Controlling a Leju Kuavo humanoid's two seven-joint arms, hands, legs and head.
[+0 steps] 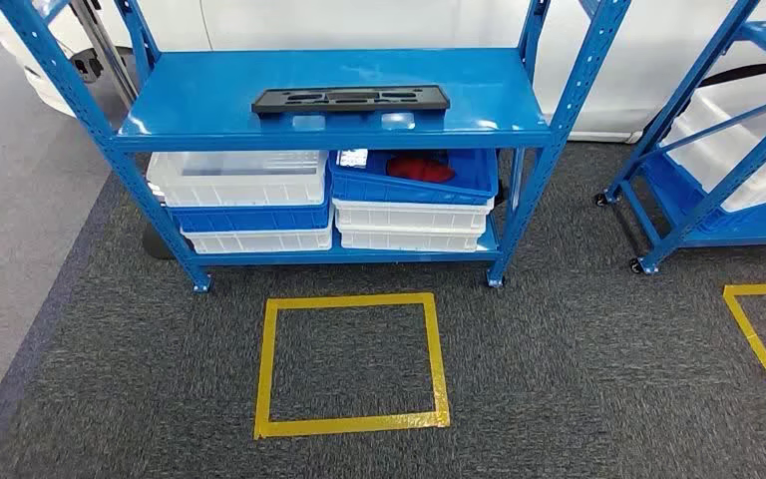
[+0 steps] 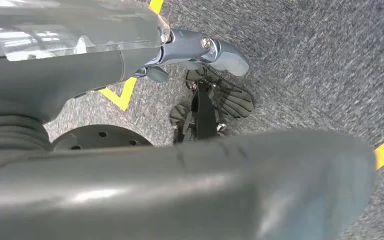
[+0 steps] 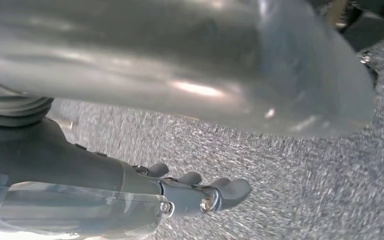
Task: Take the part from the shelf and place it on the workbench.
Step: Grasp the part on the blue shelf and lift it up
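The part is a long flat black plate with cut-outs. It lies across the middle of the top board of the blue shelf, near its front edge. In the left wrist view my left hand hangs over the grey carpet with its fingers stretched out and nothing in it. My right hand hangs the same way in the right wrist view, fingers apart from the thick thumb and empty. Both hands are well away from the part.
On the lower board stand stacked white bins and a tilted blue bin holding something red. A yellow tape square marks the carpet before the shelf. A second blue rack on castors stands at the right, with more yellow tape.
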